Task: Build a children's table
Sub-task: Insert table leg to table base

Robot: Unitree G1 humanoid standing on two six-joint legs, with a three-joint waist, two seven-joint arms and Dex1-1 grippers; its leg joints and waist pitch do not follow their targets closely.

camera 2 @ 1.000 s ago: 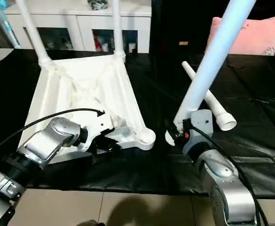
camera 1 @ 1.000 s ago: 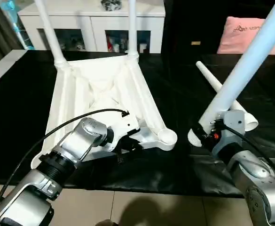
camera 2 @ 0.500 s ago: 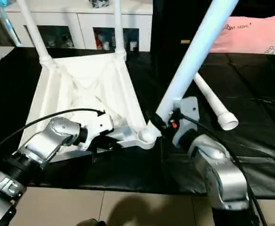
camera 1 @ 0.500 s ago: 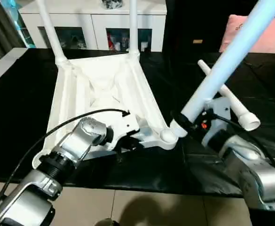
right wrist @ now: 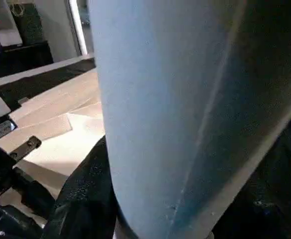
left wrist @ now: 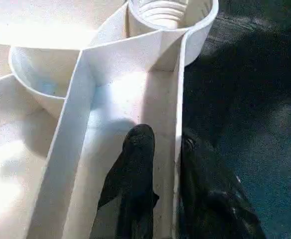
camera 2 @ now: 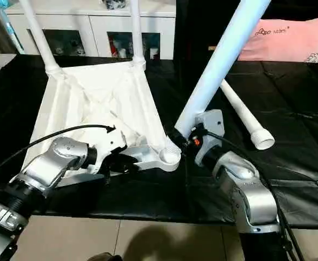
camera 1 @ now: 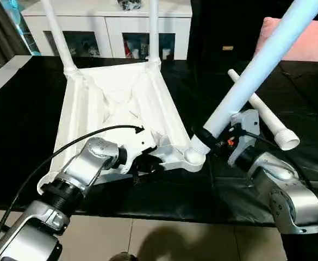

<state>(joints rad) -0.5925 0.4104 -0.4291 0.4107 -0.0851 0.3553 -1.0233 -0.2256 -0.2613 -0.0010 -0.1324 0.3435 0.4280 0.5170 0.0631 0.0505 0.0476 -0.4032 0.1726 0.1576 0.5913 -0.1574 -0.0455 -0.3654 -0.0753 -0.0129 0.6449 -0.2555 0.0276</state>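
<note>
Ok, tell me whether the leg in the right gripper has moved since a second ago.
Yes. The held leg swung leftward; its lower end now meets the tabletop's near corner socket.

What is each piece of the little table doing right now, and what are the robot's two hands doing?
tabletop: upside down on the black cloth.
two far legs: standing upright in their sockets.
held leg: tilted, its end at the near corner socket.
spare leg: lying loose on the cloth.
left gripper: fingers astride a tabletop rib.
right gripper: shut on the held leg.
</note>
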